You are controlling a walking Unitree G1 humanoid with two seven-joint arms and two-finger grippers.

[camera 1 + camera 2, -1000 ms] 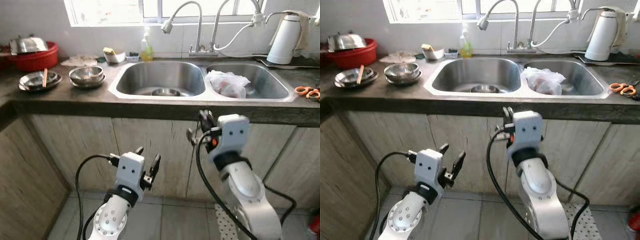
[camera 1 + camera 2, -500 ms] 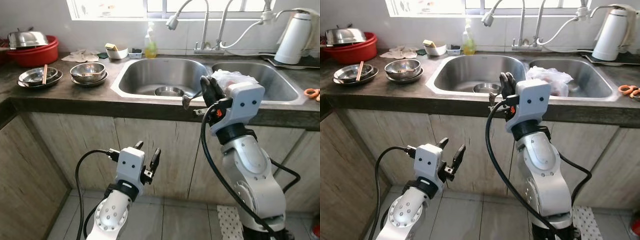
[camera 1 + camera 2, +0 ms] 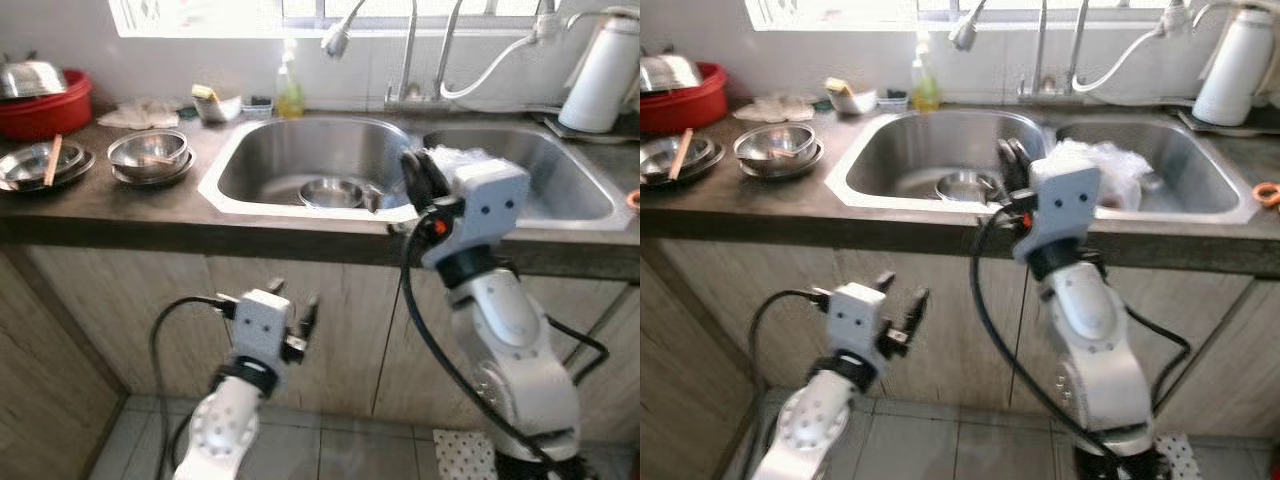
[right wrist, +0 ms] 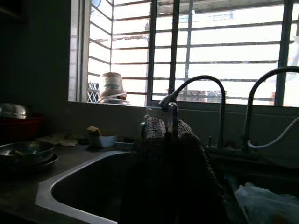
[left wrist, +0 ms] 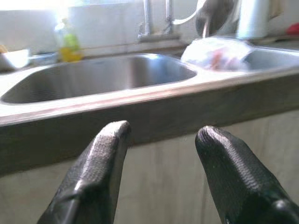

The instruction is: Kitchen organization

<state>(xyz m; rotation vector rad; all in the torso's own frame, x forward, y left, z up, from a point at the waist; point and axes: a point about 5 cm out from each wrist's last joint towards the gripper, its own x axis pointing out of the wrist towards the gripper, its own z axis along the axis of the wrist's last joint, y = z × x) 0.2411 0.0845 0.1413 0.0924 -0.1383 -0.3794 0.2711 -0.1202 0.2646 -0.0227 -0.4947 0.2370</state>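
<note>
1. Left sink basin (image 3: 300,165) holds 1 steel bowl (image 3: 331,192); right basin (image 3: 560,180) holds a plastic bag (image 3: 1102,165).
2. Right tool (image 3: 410,178), clenched on a spoon (image 3: 373,200) at the desk's front edge, bowl pointing left.
3. Left tool (image 3: 292,310) released, below the desk (image 3: 120,205).

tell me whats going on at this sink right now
The robot stands at a double kitchen sink. Its right gripper is raised over the front rim, fingers closed on a spoon, near a steel bowl in the left basin. A plastic bag lies in the right basin. The left gripper hangs open below the counter, in front of the cabinet doors. More steel bowls sit on the counter to the left.
</note>
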